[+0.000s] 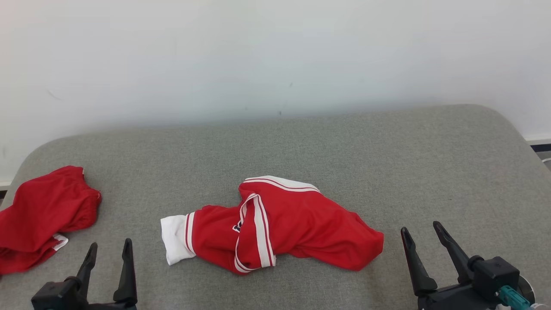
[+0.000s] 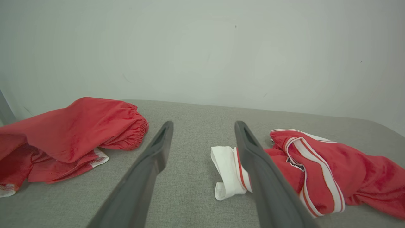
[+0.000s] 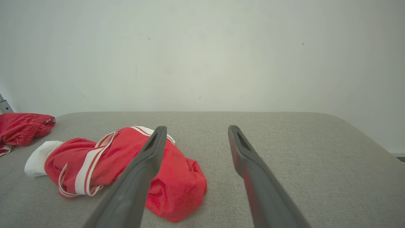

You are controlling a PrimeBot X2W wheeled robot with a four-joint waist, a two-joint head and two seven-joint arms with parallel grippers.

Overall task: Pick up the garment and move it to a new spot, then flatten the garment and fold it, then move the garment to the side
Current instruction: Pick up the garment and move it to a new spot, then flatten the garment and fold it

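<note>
With my left gripper (image 1: pixel 109 243) and right gripper (image 1: pixel 420 227) both wide and empty, I should pinch the crumpled garment (image 1: pixel 275 226), lying in the middle of the bench, at each end.

Garment (image 3: pixel 177 186): red, white striped trim, white end; crumpled in a heap on the grey padded surface (image 3: pixel 300 158)
Right gripper (image 3: pixel 196 128): fingers spread wide, nothing between them; one finger crosses in front of the garment, the other stands clear of it
Second red cloth (image 3: pixel 22 128): well apart from the garment, beyond its white end
Wall (image 3: pixel 202 53): pale, behind the garment
</note>
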